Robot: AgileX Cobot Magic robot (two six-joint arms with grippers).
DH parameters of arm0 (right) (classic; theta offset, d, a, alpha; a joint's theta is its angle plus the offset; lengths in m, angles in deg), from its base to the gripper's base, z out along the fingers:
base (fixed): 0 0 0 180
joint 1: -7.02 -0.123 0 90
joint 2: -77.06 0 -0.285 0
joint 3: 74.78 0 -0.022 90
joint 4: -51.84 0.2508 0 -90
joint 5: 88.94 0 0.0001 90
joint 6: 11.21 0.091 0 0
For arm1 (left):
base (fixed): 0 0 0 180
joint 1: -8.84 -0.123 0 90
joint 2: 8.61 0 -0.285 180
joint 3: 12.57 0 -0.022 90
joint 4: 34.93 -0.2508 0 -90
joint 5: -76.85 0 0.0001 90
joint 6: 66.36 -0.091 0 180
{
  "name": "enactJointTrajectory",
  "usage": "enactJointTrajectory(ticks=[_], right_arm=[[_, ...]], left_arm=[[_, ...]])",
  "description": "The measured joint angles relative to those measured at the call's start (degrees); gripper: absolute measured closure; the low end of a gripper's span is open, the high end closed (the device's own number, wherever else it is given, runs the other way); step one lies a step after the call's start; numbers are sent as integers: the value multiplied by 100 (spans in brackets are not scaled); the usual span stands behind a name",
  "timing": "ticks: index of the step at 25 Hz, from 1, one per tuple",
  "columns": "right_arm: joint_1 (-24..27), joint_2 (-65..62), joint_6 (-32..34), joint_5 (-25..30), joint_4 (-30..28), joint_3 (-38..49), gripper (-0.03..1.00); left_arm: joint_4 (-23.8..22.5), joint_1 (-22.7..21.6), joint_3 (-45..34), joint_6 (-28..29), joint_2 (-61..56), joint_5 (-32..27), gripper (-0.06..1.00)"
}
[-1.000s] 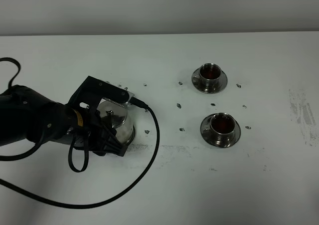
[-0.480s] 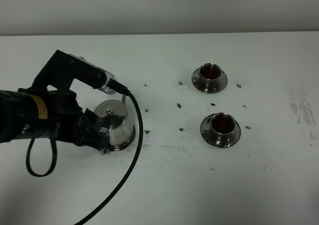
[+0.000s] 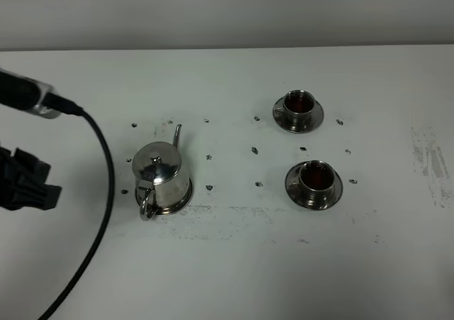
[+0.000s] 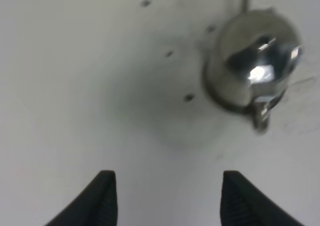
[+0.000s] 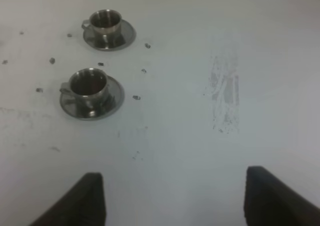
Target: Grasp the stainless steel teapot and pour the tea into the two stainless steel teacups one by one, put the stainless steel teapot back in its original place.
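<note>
Teapot [image 3: 162, 172] upright on the bench [image 3: 181, 199] left of centre, 2 teacups [image 3: 299, 103] [image 3: 316, 176] at right, left claw [image 3: 28, 185] spread and empty at left edge, right claw [image 5: 172, 198] spread over bare bench [image 3: 234, 263]

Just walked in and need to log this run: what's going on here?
Nothing is being held at this moment. The stainless steel teapot stands upright on the white table, lid on. The left gripper is open and off to the teapot's side, clear of it. The right gripper is also open and empty, above bare table. Both teacups sit on their own saucers and hold reddish tea, so pouring looks done.
</note>
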Motion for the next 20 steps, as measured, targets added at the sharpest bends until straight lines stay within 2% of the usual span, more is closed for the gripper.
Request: enactJointTrajectory(ticks=[10,20], right_arm=[[0,0,0,0,0,0,37],[0,0,-7,0,0,0,37]], left_arm=[[48,-876,-15,4,-1629,-1947,49],[519,-1641,-1045,-21,-3274,-2199,49]])
